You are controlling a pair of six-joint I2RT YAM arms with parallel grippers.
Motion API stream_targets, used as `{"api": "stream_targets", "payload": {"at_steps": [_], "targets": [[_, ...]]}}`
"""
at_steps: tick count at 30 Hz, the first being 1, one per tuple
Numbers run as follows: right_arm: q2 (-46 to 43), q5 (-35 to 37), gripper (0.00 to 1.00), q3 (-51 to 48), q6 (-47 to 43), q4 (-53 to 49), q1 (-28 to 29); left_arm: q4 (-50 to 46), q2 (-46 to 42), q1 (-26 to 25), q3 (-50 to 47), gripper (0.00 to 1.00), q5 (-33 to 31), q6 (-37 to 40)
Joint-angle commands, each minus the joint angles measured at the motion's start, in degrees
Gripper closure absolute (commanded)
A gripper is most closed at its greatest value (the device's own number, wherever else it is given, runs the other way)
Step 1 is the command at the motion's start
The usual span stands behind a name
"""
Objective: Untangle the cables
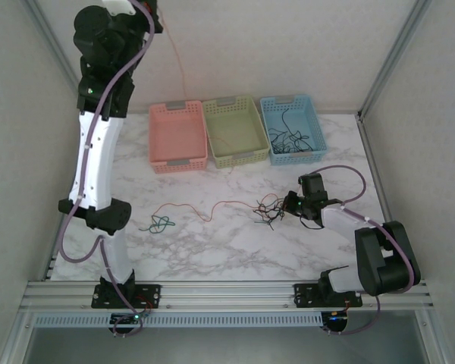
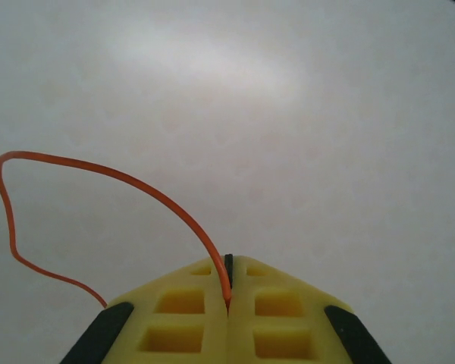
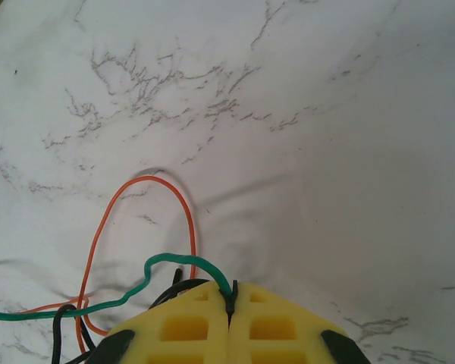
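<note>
Left tool (image 2: 227, 303) high, pressed together on an orange cable (image 2: 136, 182); right tool (image 3: 229, 299) low over desk (image 3: 303, 114), pinching a green cable (image 3: 171, 258), possibly a black cable (image 3: 57, 326) too.

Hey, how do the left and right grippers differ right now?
The left gripper hangs high above the table, while the right gripper sits low, just over the marble. The left pinches a lone orange cable that loops free in the air; the right pinches a green cable at the edge of the tangle lying on the table. Both are shut, each on one thin cable.
</note>
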Motion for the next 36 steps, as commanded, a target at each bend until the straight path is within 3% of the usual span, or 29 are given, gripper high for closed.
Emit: {"api": "stream_targets", "payload": {"at_steps": [1,9,12,22,27,33,36], "targets": [[1.0,-0.8,1.0,0.3,-0.2,-0.1,-0.4,4.5,1.3,3.9,1.4,1.0,-3.0,-1.2],[1.6,-0.9,1.0,0.6,-0.2,-0.3,-0.4,3.4,4.9,9.6,1.4,1.0,2.3,-6.4],[1.8,-0.9,1.0,0.8,-0.2,-0.4,-0.4,1.5,7.6,10.8,1.4,1.0,7.7,-9.5],[1.5,-0.8,1.0,0.5,-0.1,-0.3,-0.4,-10.4,17.1,9.4,-0.6,1.0,19.6,-10.1],[0.6,-0.7,1.0,-0.1,-0.1,0.1,-0.4,-9.1,15.0,8.6,-14.5,1.0,18.4,-9.7],[0.1,-0.9,1.0,-0.5,-0.1,0.5,-0.5,2.9,4.3,8.9,-43.6,1.0,13.4,-11.0],[0.3,-1.1,1.0,-0.5,-0.1,0.6,-0.4,2.0,1.0,9.4,-51.1,0.94,10.7,-11.8]]}}
